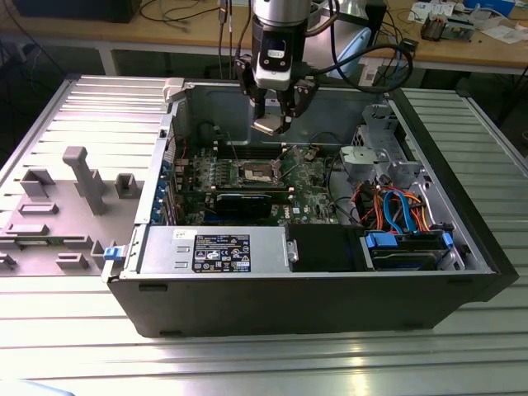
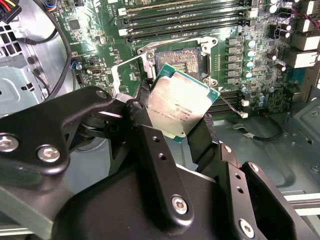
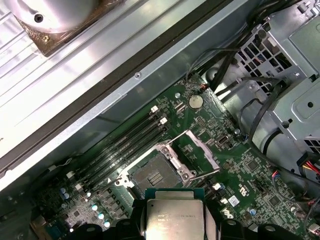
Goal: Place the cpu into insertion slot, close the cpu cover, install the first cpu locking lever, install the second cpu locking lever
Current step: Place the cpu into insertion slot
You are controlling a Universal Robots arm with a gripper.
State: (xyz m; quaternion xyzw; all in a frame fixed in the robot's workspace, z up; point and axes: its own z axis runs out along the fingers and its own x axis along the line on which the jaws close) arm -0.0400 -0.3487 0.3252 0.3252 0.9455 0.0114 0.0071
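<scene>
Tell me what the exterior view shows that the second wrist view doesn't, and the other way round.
Exterior view: the whole open case, the power supply along its front, blue and orange cables at the exterior view's right, and a grey fixture outside at its left.
Second wrist view: close up, the black fingers clamping the cpu by its edges.
Both: the gripper holding the cpu in the air, with the slot open and empty.

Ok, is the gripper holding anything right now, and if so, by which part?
Yes. The gripper is holding the chip by two opposite edges, one finger on each side, with the metal top left uncovered.
</scene>
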